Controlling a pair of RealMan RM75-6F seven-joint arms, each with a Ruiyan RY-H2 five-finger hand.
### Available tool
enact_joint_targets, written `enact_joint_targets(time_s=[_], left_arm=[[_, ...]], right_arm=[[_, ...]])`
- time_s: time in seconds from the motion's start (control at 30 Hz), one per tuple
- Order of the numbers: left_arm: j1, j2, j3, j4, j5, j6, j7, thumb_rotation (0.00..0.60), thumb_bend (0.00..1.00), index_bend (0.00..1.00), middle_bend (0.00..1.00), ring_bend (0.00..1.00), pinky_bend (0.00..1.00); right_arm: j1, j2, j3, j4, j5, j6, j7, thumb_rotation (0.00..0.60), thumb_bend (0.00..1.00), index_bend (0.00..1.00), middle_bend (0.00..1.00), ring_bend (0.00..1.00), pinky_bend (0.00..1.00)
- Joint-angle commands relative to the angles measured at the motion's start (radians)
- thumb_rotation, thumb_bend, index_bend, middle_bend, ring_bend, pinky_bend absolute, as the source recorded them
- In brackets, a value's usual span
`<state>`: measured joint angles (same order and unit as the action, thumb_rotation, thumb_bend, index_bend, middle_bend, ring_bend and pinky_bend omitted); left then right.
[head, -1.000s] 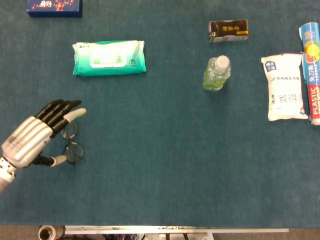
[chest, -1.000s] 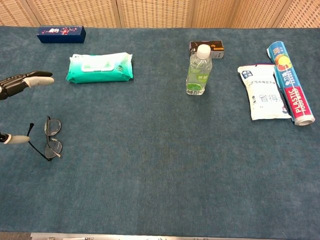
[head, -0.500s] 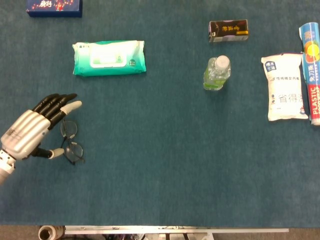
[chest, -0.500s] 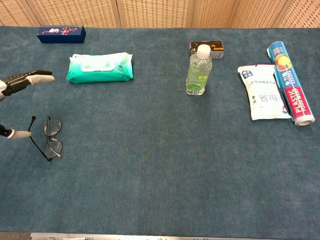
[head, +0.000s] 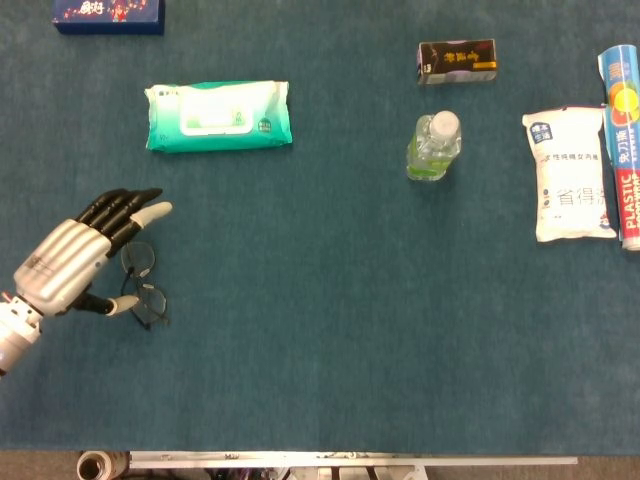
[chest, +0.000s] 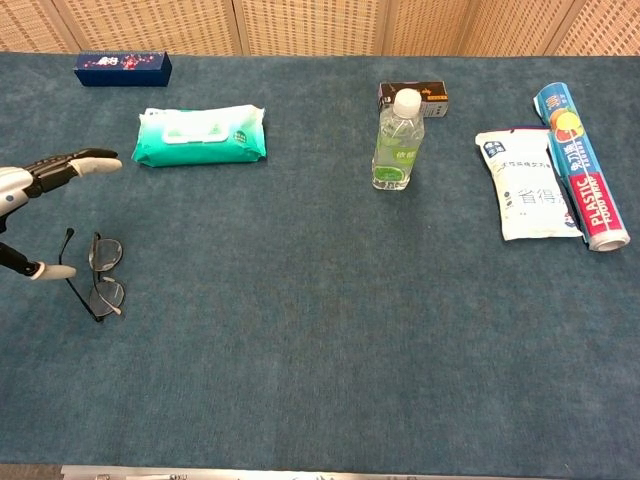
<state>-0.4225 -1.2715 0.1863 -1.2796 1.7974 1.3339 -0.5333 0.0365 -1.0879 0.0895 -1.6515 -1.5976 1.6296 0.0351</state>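
My left hand hovers at the left edge of the blue table, fingers stretched out and apart, thumb spread below; it holds nothing. In the chest view the left hand shows only partly at the frame's left border. A pair of thin-framed glasses lies folded on the cloth just right of the hand, between its fingers and thumb tip; the glasses rest flat on the cloth. Whether the thumb tip touches the frame I cannot tell. My right hand appears in neither view.
A green wet-wipes pack lies behind the hand. A dark blue box sits at the far left. A small water bottle stands mid-table, a dark box behind it. A white pouch and plastic-wrap roll lie right.
The left hand sank a little and edged slightly right, ending close to its place a second ago. The glasses stayed where they were.
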Motion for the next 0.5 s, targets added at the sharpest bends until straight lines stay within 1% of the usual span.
enact_joint_targets(time_s=[0.03,0.33,0.5], left_arm=[[-0.002,-0.005,0.001,0.003,-0.002,-0.007,0.001,0.6,0.0,0.0,0.0,0.0,0.03],[-0.008,-0.018,-0.002,0.022,-0.016,-0.031,-0.004,0.6,0.0,0.0,0.0,0.0,0.03],[-0.013,-0.038,-0.004,0.053,-0.029,-0.051,-0.023,0.6,0.0,0.0,0.0,0.0,0.03]], right_arm=[[0.0,0.001,0.0,0.0,0.0,0.001,0.001,0.6,0.01,0.14,0.2,0.17,0.33],[-0.002,0.003,-0.001,-0.002,-0.003,0.004,0.004,0.6,0.01,0.14,0.2,0.17,0.33],[-0.002,0.003,-0.001,-0.002,-0.003,0.005,0.004,0.6,0.01,0.14,0.2,0.17,0.33]])
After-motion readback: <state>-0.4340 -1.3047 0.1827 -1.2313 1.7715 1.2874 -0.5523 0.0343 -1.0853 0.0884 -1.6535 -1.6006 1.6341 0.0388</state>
